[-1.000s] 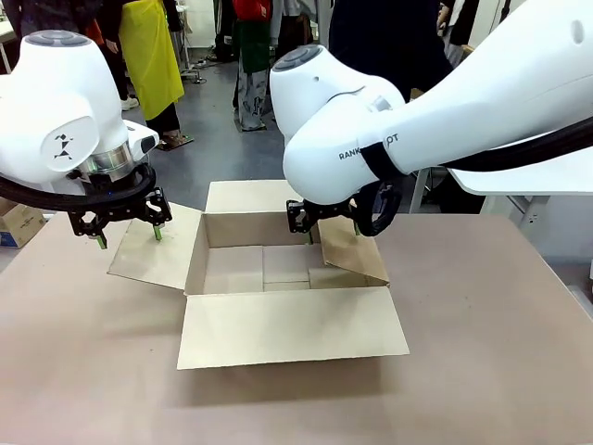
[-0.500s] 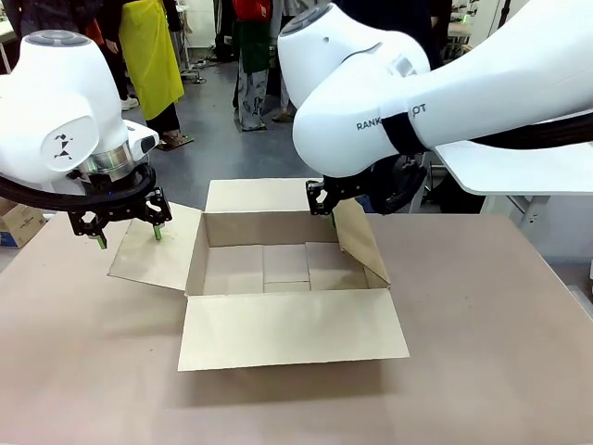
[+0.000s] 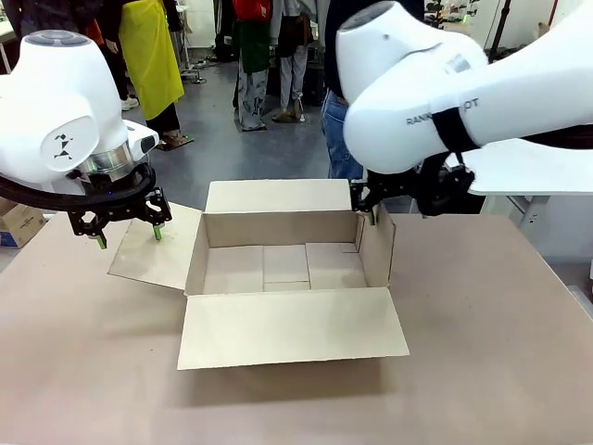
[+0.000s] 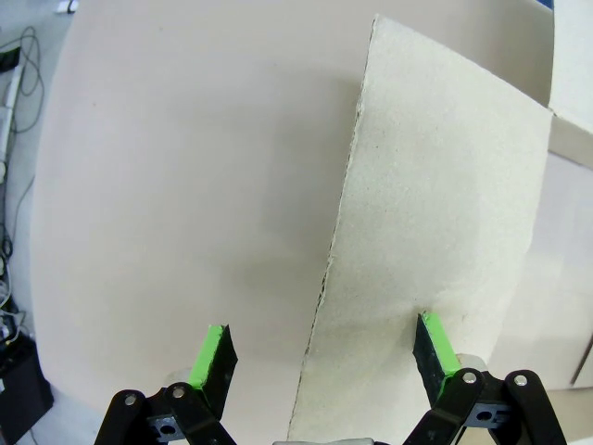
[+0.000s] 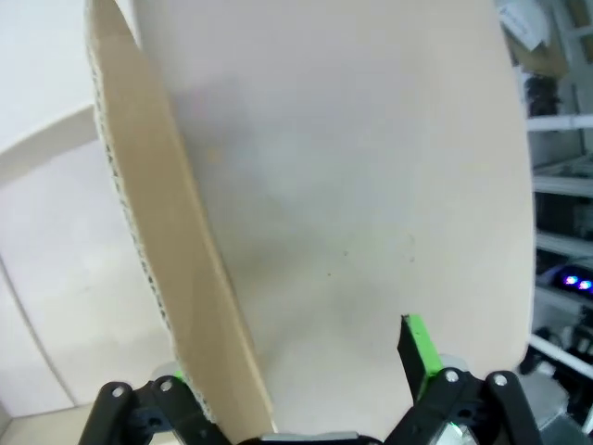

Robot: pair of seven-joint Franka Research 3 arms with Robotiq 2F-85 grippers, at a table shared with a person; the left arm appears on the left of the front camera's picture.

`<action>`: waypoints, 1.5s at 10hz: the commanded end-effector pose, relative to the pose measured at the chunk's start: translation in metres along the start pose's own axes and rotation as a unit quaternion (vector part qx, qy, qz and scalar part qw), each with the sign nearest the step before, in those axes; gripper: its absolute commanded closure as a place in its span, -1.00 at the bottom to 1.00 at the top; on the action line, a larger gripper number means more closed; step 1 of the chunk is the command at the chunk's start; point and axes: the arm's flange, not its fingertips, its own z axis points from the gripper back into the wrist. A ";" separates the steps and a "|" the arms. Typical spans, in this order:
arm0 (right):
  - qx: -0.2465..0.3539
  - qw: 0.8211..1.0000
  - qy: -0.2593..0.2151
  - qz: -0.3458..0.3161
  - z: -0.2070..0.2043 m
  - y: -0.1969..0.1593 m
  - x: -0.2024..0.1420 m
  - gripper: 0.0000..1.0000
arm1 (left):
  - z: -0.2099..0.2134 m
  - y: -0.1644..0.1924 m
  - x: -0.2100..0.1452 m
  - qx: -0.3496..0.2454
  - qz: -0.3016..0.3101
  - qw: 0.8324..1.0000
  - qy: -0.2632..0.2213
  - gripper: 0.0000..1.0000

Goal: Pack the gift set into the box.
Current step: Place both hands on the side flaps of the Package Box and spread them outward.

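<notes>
Left gripper (image 3: 128,238) (image 4: 324,357), black with green pads, hangs near the table's left edge with its jaws spread wide and nothing held. It straddles the outer edge of the left flap (image 3: 153,246) (image 4: 445,185) of the plain brown corrugated cardboard box (image 3: 278,227). In the left wrist view one finger (image 4: 435,348) is over the flap, the other (image 4: 211,357) over the bare tan table (image 3: 500,352) (image 4: 185,167); can't tell if either touches.

The box sits open in the middle of the table, closer to the far edge. Left flap is splayed outward and down. Far flap (image 3: 278,195) leans back. Near flap (image 3: 292,324) is folded out toward the near edge. Seams of the bottom panels show inside.

Right flap (image 3: 375,246) (image 5: 167,232) stands about upright. Right gripper (image 3: 371,211) (image 5: 296,357) is at that flap's top far corner, jaws spread, not clamped. In the right wrist view the flap's corrugated edge runs up between the fingers, close to the one on the box side, which it mostly hides; the other finger (image 5: 419,348) is well off the cardboard, over the table (image 5: 352,185). Contact with the flap can't be confirmed.

A person in blue jeans (image 3: 338,139) stands beyond the far edge, partly behind the right arm.
</notes>
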 end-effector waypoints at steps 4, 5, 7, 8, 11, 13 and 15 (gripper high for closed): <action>0.129 0.988 0.055 -0.061 -0.047 -0.066 -0.025 -1.00 | 0.002 0.000 -0.001 0.009 0.005 1.000 -0.006 -1.00; 0.149 0.985 0.064 -0.052 -0.056 -0.067 -0.027 -1.00 | 0.002 0.000 -0.001 0.009 0.005 1.000 -0.006 -1.00; 0.179 0.982 0.058 -0.033 -0.056 -0.068 -0.030 -1.00 | 0.002 0.000 -0.001 0.009 0.005 1.000 -0.006 -1.00; 0.183 0.981 0.055 -0.025 -0.053 -0.067 -0.029 -1.00 | 0.002 0.000 -0.001 0.009 0.005 1.000 -0.006 -1.00; 0.173 0.983 0.037 -0.051 -0.033 -0.072 -0.013 -1.00 | 0.002 0.000 -0.001 0.009 0.005 1.000 -0.006 -1.00; 0.173 0.983 0.037 -0.051 -0.033 -0.072 -0.013 -1.00 | 0.002 0.000 -0.001 0.009 0.005 1.000 -0.006 -1.00; 0.181 0.982 0.035 -0.046 -0.030 -0.075 -0.010 -1.00 | 0.002 0.000 -0.001 0.009 0.005 1.000 -0.006 -1.00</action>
